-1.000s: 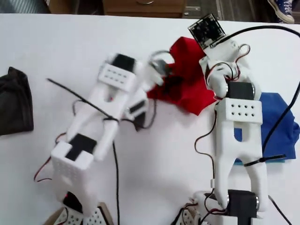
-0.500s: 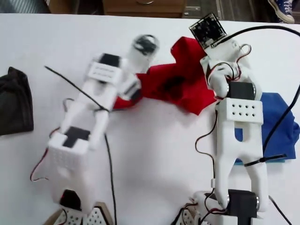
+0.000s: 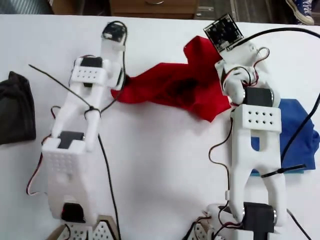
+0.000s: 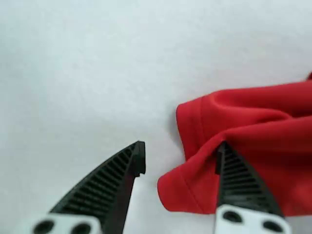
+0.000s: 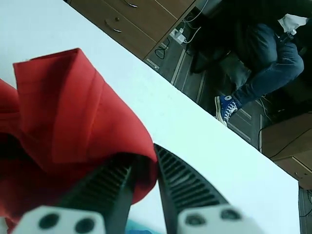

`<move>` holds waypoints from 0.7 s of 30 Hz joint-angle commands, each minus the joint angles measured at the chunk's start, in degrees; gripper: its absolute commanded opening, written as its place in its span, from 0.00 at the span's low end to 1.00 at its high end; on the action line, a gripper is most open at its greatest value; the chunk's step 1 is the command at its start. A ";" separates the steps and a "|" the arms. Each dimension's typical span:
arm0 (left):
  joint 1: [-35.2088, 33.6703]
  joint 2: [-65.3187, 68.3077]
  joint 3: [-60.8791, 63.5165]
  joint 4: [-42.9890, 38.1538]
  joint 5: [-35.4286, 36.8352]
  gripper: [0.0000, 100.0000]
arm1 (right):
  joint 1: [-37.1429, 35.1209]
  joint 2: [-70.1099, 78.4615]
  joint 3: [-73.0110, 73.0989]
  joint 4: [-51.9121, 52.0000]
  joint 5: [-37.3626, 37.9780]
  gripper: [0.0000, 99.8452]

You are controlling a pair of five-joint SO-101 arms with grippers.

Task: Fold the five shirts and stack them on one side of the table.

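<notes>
A red shirt [image 3: 175, 90] lies crumpled and stretched across the far middle of the white table [image 3: 165, 165]. My left gripper [image 3: 122, 82] is at its left corner. In the left wrist view this gripper [image 4: 182, 145] is open, with the hemmed corner of the red shirt [image 4: 243, 117] lying on the table under one finger [image 4: 234, 180]. My right gripper [image 3: 220, 61] is at the shirt's right side. The right wrist view shows it [image 5: 145, 155] shut on a fold of the red shirt [image 5: 63, 107], lifted a little off the table.
A dark shirt [image 3: 17, 107] sits folded at the table's left edge. A blue shirt [image 3: 295, 135] lies at the right, partly under the right arm. Cables trail from both arms. Drawers [image 5: 122, 24] stand beyond the table's far edge.
My left arm swung to the left and drew the red shirt's corner out with it, spreading the cloth wider. The right arm held still.
</notes>
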 commanded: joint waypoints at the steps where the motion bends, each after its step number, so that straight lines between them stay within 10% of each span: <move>1: -0.53 -0.79 -2.07 -1.32 8.44 0.26 | 0.48 -0.22 -0.18 -1.27 -0.18 0.02; 6: -0.44 -0.79 -12.26 9.32 9.14 0.26 | 0.48 -0.22 -0.18 -1.36 -0.18 0.02; 12: 7.56 -0.70 -21.41 29.45 -12.22 0.26 | 1.89 0.66 -0.26 -2.68 -0.18 0.02; 21: 13.01 -0.09 -21.58 41.23 -22.68 0.26 | 3.74 6.73 -0.53 -7.43 -0.18 0.02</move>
